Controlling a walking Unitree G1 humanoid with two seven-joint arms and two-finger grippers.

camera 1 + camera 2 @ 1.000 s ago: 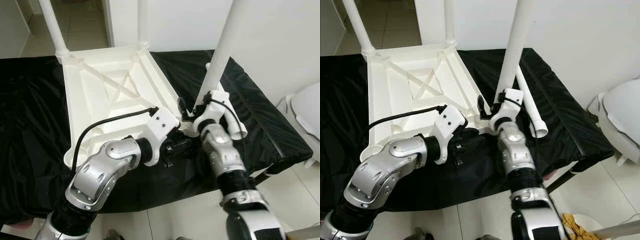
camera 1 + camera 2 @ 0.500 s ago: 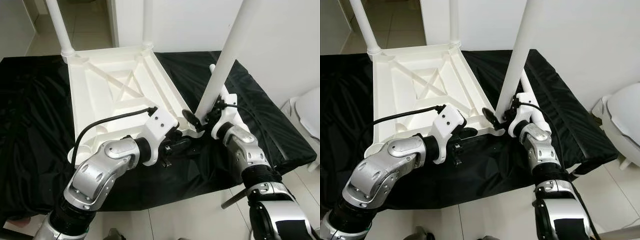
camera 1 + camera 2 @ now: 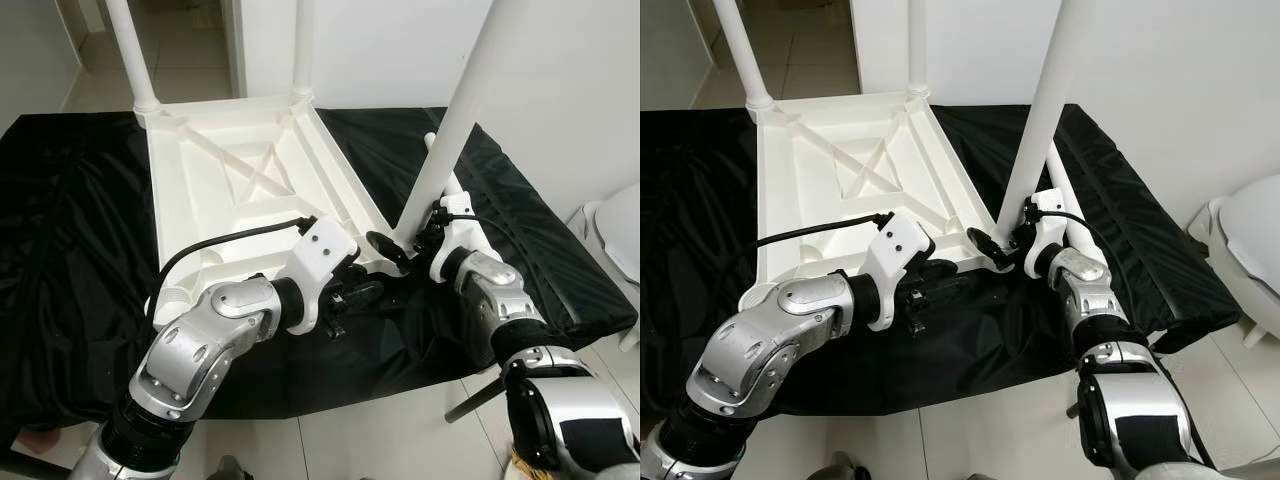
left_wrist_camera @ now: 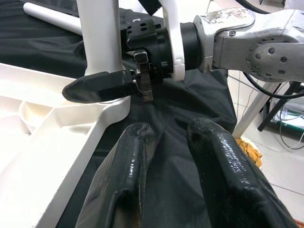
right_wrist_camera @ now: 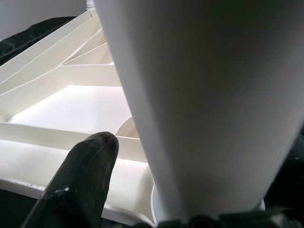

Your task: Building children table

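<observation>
Black cloth (image 3: 70,260) drapes the surface across the whole middle of the frame. On it, centre-left, the white tabletop (image 3: 225,195) lies upside down, 2 legs standing in its far corners at the top. The whole view has slid a little since 0.5 s ago. Right of centre, the right end effector (image 3: 408,243) stands open around the leg (image 3: 450,140) at its base, over the near-right corner socket. The left end effector (image 4: 171,166) hovers just short of that corner, fingers narrowly parted, holding nothing.
</observation>
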